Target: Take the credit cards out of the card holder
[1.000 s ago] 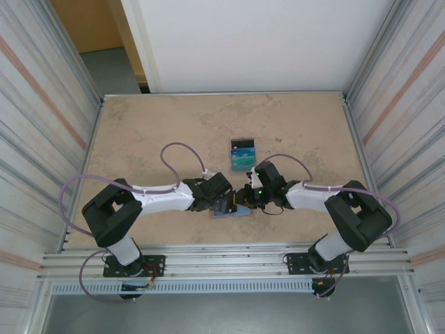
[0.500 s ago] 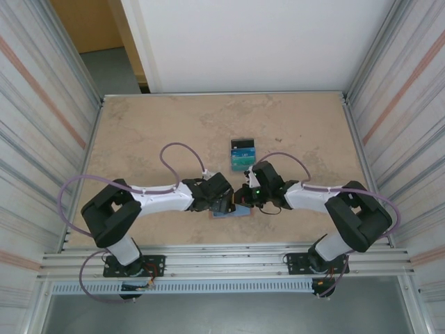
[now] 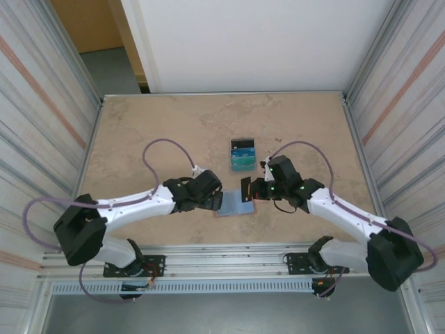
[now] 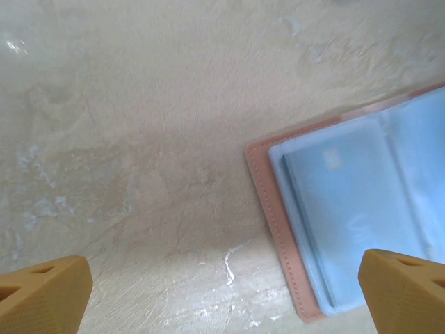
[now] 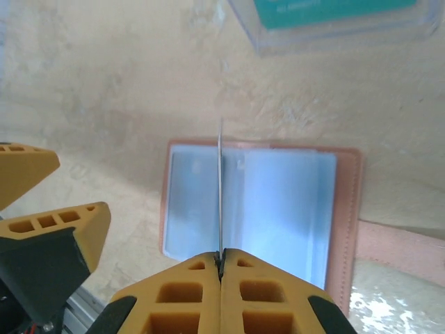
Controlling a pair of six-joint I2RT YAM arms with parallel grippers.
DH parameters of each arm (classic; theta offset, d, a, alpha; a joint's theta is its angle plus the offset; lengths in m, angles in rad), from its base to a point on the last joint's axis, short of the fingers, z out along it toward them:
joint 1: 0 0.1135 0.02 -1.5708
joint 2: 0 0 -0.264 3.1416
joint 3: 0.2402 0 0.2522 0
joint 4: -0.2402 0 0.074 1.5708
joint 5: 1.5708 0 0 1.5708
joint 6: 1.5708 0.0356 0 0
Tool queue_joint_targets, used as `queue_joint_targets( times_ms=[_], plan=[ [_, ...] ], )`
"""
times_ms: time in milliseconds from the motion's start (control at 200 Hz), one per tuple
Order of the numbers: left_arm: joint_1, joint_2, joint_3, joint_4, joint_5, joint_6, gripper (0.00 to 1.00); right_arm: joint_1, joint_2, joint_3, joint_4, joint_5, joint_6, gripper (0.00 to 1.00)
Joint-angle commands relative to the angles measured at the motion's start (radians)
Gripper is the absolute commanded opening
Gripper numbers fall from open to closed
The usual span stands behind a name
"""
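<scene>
the right pincer (image 5: 220,254) is shut tight on the long side of one card (image 5: 220,181), which stands on edge and shows from the wrist as a thin upright line. the card hangs clear above the open wallet (image 5: 257,209), touching neither sleeve. from above, the wallet lies flat on the table (image 3: 153,132) with its long axis running 9 to 3, at about 7 o'clock from the right pincer and just beside it. the clear stand (image 3: 242,154), with a teal card (image 5: 327,8) in it, sits near at about 11 o'clock from that pincer, its face square to the arms. my judgement is that the coming move turns on this: the held card must swing away from the wallet toward 11 or 12 o'clock, and it needs turning so its broad face matches the stand's slot rather than meeting it edge-first. the right arm is the nearer one for that, and it has the card anyway. the left pincer (image 4: 222,278) is spread as wide as it goes and holds nothing. it hovers off the wallet's 9 o'clock edge, apart from the leather, well placed to pin that flap. a second card (image 4: 341,209) seems to sit under the pale sleeve on that side, so the task looks partly done.
</scene>
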State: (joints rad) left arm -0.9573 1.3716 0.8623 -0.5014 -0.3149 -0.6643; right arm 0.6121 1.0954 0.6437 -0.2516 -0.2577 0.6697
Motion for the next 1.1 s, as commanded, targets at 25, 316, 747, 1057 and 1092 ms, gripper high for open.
queue_joint_targets(
  times_ms=[25, 316, 747, 1057, 1092],
  plan=[
    [0.007, -0.083, 0.028, -0.009, -0.008, 0.020, 0.99, -0.008, -0.097, 0.009, 0.000, -0.028, -0.025, 0.00],
    [0.080, -0.293, -0.097, 0.362, 0.249, -0.015, 0.89, -0.038, -0.178, -0.050, 0.315, -0.167, 0.105, 0.00],
    [0.193, -0.346, -0.139, 0.649, 0.563, -0.033, 0.77, -0.038, -0.063, -0.019, 0.602, -0.327, 0.238, 0.00],
    [0.218, -0.291, -0.143, 0.744, 0.663, -0.064, 0.63, -0.022, -0.062, -0.009, 0.665, -0.340, 0.277, 0.00],
    [0.219, -0.285, -0.148, 0.765, 0.674, -0.075, 0.60, -0.018, -0.062, -0.009, 0.673, -0.341, 0.280, 0.00]
  ],
)
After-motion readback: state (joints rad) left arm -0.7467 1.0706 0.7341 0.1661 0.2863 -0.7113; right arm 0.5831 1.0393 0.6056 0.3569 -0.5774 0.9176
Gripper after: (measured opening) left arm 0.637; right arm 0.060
